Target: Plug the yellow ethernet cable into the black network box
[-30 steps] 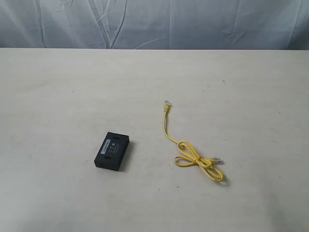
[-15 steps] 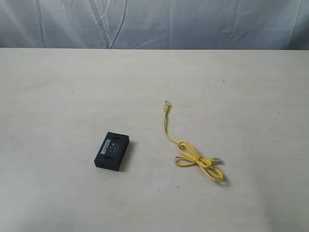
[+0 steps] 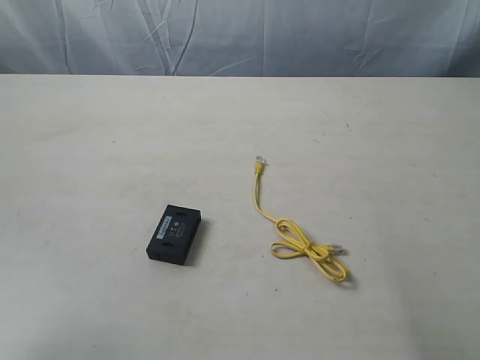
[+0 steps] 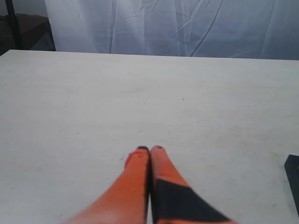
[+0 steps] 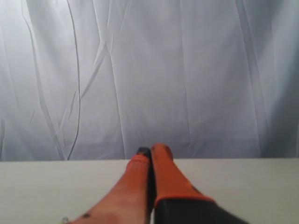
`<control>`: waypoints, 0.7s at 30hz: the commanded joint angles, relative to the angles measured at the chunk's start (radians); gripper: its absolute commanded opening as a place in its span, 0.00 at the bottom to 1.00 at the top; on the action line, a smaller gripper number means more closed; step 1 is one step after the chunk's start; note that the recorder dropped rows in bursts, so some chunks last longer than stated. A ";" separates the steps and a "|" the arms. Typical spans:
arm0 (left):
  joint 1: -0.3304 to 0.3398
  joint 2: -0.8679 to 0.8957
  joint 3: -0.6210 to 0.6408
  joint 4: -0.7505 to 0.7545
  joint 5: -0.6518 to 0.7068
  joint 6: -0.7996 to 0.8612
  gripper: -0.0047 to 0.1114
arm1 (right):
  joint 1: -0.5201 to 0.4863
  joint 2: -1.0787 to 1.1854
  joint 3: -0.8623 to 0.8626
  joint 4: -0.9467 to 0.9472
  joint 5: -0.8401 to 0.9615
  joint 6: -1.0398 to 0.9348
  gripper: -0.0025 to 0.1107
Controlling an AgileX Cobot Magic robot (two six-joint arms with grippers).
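The black network box (image 3: 175,234) lies flat on the table, left of centre, with a white label strip on top. To its right lies the yellow ethernet cable (image 3: 300,241), looped in a loose knot, one clear plug (image 3: 259,160) pointing to the back and the other plug (image 3: 338,248) near the knot. Neither arm appears in the exterior view. My left gripper (image 4: 150,149) is shut and empty above bare table; a dark corner of the box (image 4: 294,179) shows at that view's edge. My right gripper (image 5: 150,150) is shut and empty, facing the backdrop.
The white table (image 3: 97,135) runs back to a wrinkled pale curtain (image 3: 240,37). A tiny clear bit, perhaps a cable plug (image 5: 65,219), peeks at the bottom of the right wrist view.
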 commanded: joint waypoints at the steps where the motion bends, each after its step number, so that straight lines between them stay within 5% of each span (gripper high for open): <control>1: 0.000 -0.005 0.005 0.002 -0.013 -0.001 0.04 | -0.004 0.113 -0.117 -0.010 0.159 -0.008 0.02; 21: 0.000 -0.005 0.005 0.002 -0.013 -0.001 0.04 | -0.004 0.619 -0.321 0.093 0.281 -0.004 0.02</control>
